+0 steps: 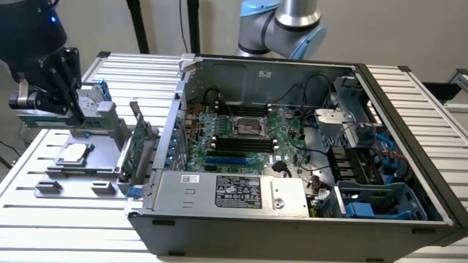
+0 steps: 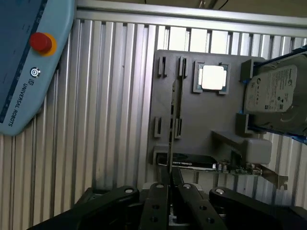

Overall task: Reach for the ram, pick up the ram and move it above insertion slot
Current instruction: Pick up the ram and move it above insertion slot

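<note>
Basically, the gripper (image 2: pixel 172 188) is nearly closed, pinching the ram (image 2: pixel 175 120) edge-on above the grey holder tray (image 2: pixel 201 120), near the hard drive (image 2: pixel 276 96); the stick looks light, stiff, thin and fragile, best held by its flat faces.

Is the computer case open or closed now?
Open. The computer case has no side cover on top; its motherboard lies exposed.
</note>
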Motion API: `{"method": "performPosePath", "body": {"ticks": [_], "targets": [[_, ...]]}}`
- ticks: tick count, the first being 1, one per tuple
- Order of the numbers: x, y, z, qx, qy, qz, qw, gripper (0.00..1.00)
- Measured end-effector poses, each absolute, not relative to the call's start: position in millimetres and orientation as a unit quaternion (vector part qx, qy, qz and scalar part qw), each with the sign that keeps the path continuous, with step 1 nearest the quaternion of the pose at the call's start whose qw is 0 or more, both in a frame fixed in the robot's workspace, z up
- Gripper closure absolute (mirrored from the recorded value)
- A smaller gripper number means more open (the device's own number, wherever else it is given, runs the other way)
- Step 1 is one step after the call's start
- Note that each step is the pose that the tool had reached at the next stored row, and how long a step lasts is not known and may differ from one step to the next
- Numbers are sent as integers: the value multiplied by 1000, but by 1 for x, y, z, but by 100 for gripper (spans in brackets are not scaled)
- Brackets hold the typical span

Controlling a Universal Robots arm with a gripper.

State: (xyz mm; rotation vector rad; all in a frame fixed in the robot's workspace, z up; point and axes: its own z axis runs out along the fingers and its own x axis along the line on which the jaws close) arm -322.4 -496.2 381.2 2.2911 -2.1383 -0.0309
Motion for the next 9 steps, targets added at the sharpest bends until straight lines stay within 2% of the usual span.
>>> {"method": "performPosePath", "body": {"ticks": [9], "targets": [[-297, -488, 388, 731, -682, -10, 4, 87]]}}
